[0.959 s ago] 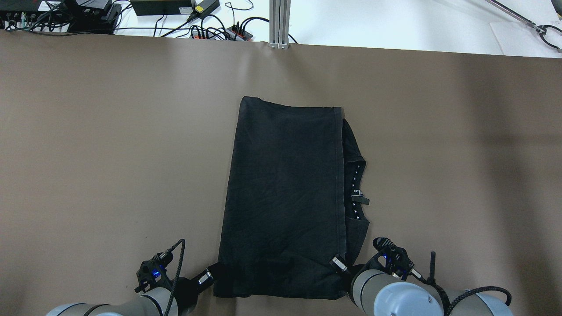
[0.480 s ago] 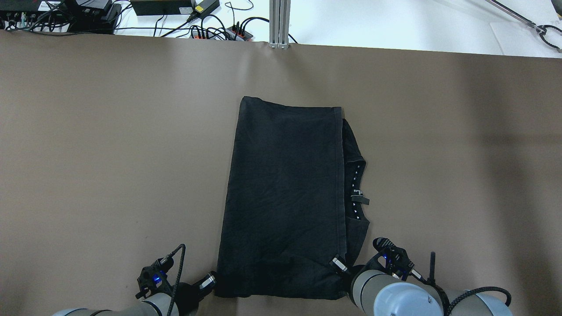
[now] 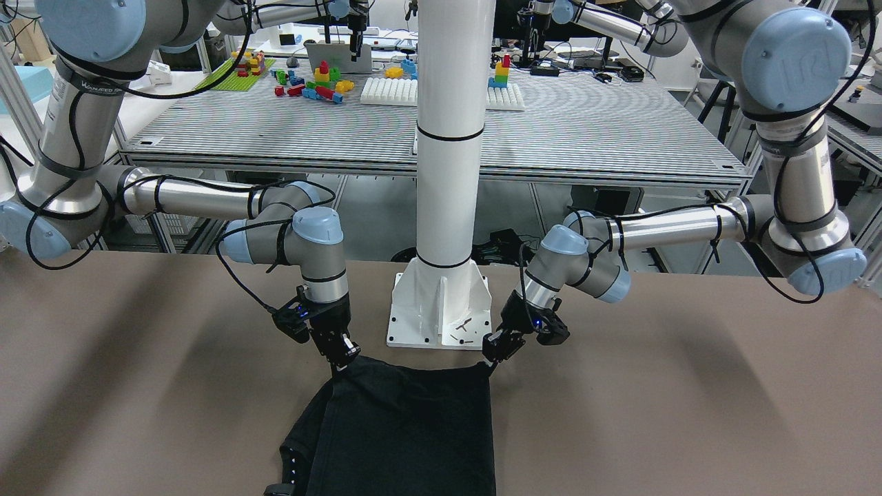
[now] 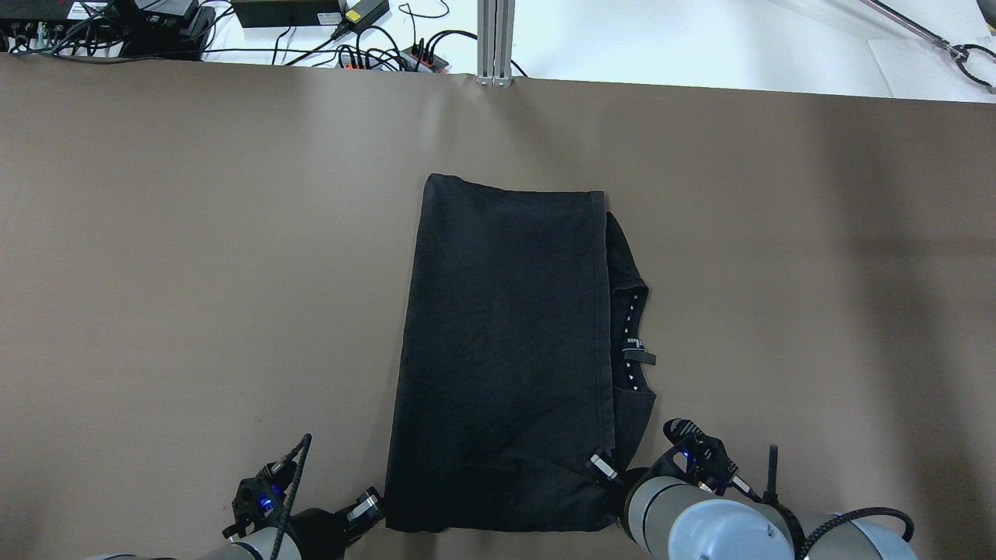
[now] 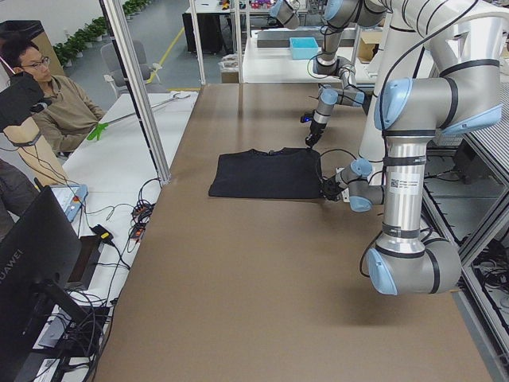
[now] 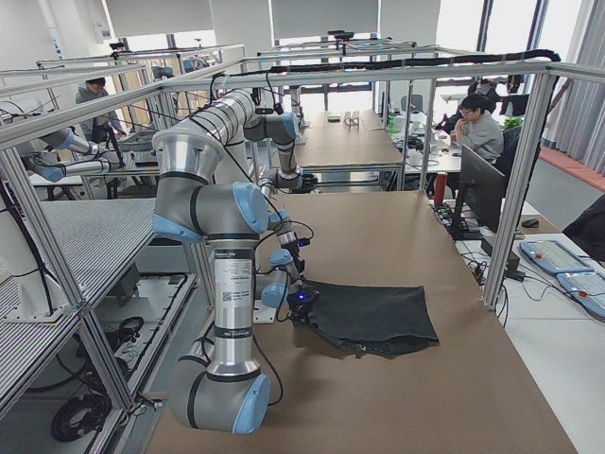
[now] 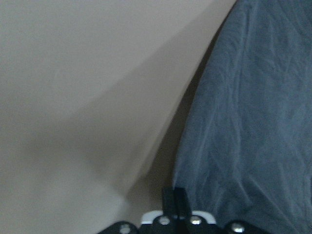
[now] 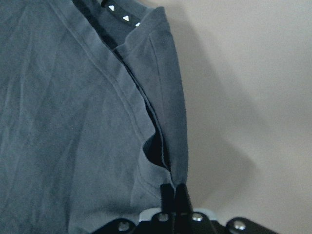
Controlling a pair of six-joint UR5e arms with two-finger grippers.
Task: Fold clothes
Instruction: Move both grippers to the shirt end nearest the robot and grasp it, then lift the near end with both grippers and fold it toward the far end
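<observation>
The clothes [image 4: 506, 342] are one black garment, folded into a long rectangle on the brown table. A collar with white marks [image 4: 634, 334] peeks out on its right side. My left gripper [image 4: 372, 505] is shut on the near-left corner, and in the left wrist view the closed fingers [image 7: 175, 200] meet the fabric edge [image 7: 253, 122]. My right gripper [image 4: 601, 468] is shut on the near-right corner, where the pinched hem [image 8: 170, 161] runs into its closed fingers. In the front view both corners are held just above the table, by the right gripper [image 3: 342, 362] and the left gripper [image 3: 493, 355].
The white pole's base [image 3: 441, 310] stands between the arms, just behind the garment's near edge. Cables and power strips [image 4: 373, 54] and an aluminium post [image 4: 496, 39] lie beyond the table's far edge. A seated person [image 5: 48, 95] is at the far side.
My left gripper has drawn back a little toward the robot, and it has closed on the garment's near-left corner. The right gripper has barely moved.
</observation>
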